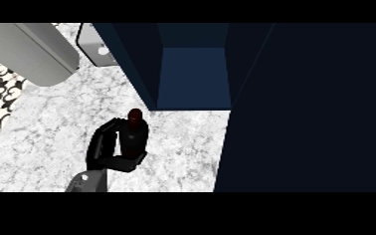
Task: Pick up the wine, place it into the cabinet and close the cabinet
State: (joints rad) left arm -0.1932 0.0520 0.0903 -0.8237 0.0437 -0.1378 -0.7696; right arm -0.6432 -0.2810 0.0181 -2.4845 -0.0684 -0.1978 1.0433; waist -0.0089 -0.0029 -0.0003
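Wine bottle (135, 129), dark with a red cap, stands on the white marbled counter (51, 129) just near of the open cabinet (192, 74), a little left of its opening. One black hand (110, 149) comes up from the lower edge on a grey forearm and has its fingers and thumb wrapped round the bottle's body; from the view alone I cannot tell whether it is the robot's left or right hand. The cabinet's dark blue door (301, 109) stands open and fills the right side. A grey cylinder (37, 52) lies at the far left, with a pale bracket-like piece (95, 45) beside it.
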